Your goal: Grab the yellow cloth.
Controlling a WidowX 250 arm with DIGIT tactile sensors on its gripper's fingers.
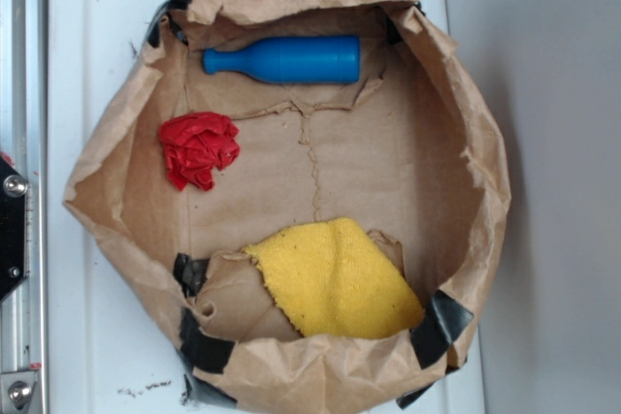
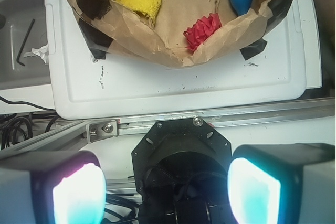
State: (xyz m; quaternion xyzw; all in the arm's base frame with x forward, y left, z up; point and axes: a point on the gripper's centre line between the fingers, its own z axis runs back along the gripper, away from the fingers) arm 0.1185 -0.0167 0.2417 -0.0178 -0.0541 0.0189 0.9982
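Yellow cloth (image 1: 337, 281) lies flat on the floor of the brown paper basket (image 1: 485, 143), at about 6 o'clock in the overhead view, its lower edge tucked against the basket wall and a torn paper flap (image 1: 228, 293) just beside it at 9 o'clock. Red wad (image 1: 198, 149) sits well apart at 10 o'clock; blue bottle (image 1: 283, 60) lies on its side at 12. Tool (image 2: 165, 187) shows only in the wrist view, fingers spread wide, nothing between them, hanging outside the basket over the rail (image 2: 210, 121) and white tray (image 2: 173, 85). Approach is not yet begun. Judgement: come over the rim, then drop straight down on the cloth's middle, away from the wall and flap, so the fingers pinch a fold of terry and not paper. Flat cloth likely needs the fingertips pressed well into it before closing.
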